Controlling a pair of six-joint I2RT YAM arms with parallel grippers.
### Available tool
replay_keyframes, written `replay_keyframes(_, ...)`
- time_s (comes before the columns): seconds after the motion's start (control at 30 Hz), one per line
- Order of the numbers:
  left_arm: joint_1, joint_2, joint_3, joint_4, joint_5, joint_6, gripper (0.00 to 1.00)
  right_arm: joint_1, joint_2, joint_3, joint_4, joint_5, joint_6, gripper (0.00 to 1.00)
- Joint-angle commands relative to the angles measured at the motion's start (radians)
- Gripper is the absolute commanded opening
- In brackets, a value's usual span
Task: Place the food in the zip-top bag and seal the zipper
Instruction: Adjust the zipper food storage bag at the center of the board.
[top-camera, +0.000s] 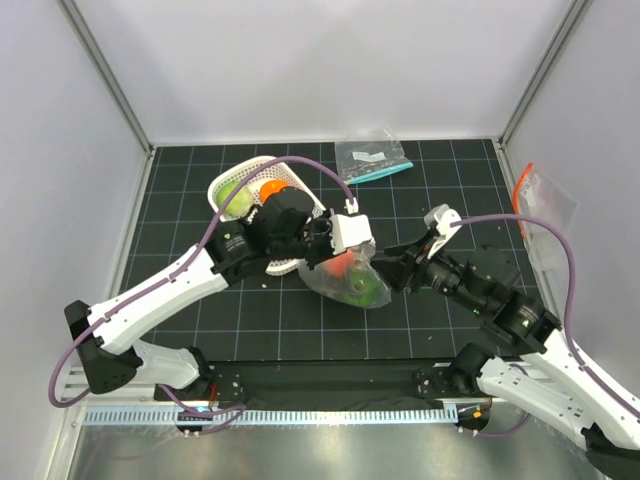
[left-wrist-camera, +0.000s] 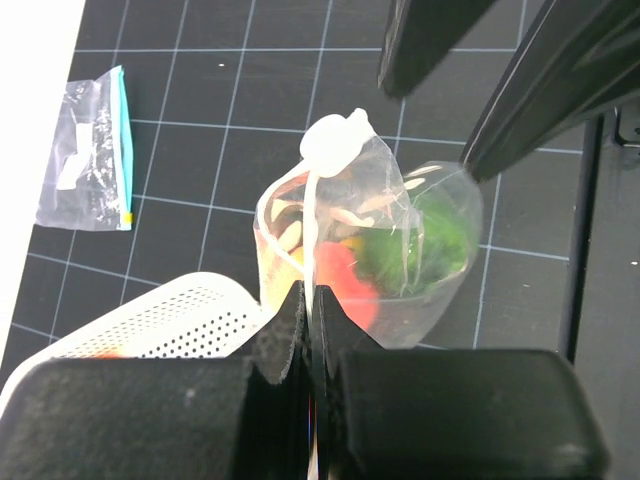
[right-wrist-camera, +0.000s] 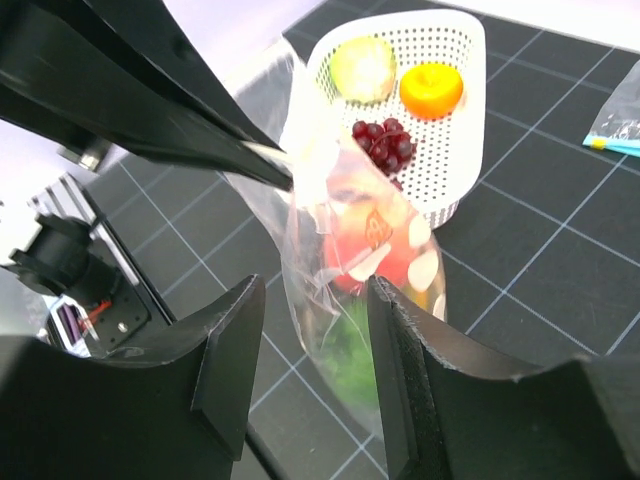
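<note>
Step in hand: sealing; I judge the task partly done, with some food bagged and some not, and sealing under way.
Zip-top bag: middle of the surface, just right of the white basket, between the two arms.
Food in the bag: a red-orange piece and a green piece, low in the bag.
Food outside: a pale green piece, an orange piece and purple grapes lie in the basket, on the far left.
Left claw: pressed together, pinching the bag's mouth edge by the zipper and holding that edge up.
Right claw: spread, one jaw on each side of the bag's near end; I cannot tell whether either jaw touches the plastic.
Mouth: bunched along the pinched edge; whether it gapes enough to take a piece is not clear.
Next move calls for: the right claw closed on the bag's edge, and the left claw freed to regrip.
Watch for: floppy plastic folding shut, or the bagged pieces rolling out if the edge dips.
Bystander: a smaller bag with a teal strip lies far off, apart from the work.
</note>
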Motion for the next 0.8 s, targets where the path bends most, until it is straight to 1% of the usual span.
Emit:
replay_keyframes(0.0, 0.013, -0.050, 0.010, 0.057, 0.037, -0.007, 0.00, 0.002, 0.032, 0.011, 0.079, -0.027, -0.038, 0.52)
replay_keyframes(0.13, 0.017, -0.057, 0.015, 0.054, 0.070, -0.017, 0.00, 0.002, 0.054, 0.014, 0.093, -0.011, -0.055, 0.50)
replay_keyframes(0.27, 0.017, -0.056, 0.019, 0.048, 0.092, -0.024, 0.00, 0.002, 0.046, 0.005, 0.115, -0.019, -0.065, 0.45)
replay_keyframes(0.47, 0.017, -0.036, 0.031, 0.025, 0.124, -0.027, 0.00, 0.002, 0.019, -0.019, 0.137, -0.004, -0.061, 0.46)
replay_keyframes(0.5, 0.017, -0.037, 0.033, 0.022, 0.130, -0.028, 0.00, 0.002, 0.023, -0.015, 0.135, -0.007, -0.063, 0.43)
replay_keyframes(0.57, 0.017, -0.036, 0.036, 0.020, 0.136, -0.028, 0.00, 0.002, 0.031, -0.012, 0.129, -0.013, -0.066, 0.31)
replay_keyframes(0.6, 0.019, -0.036, 0.036, 0.022, 0.141, -0.028, 0.00, 0.004, 0.039, -0.004, 0.126, -0.011, -0.066, 0.18)
replay_keyframes(0.7, 0.020, -0.037, 0.034, 0.028, 0.141, -0.034, 0.00, 0.001, 0.054, 0.010, 0.108, -0.008, -0.063, 0.02)
replay_keyframes(0.73, 0.022, -0.037, 0.034, 0.029, 0.140, -0.036, 0.01, 0.002, 0.055, 0.011, 0.100, -0.007, -0.065, 0.01)
replay_keyframes(0.77, 0.022, -0.034, 0.034, 0.032, 0.132, -0.039, 0.06, 0.002, 0.052, 0.013, 0.097, -0.010, -0.060, 0.01)
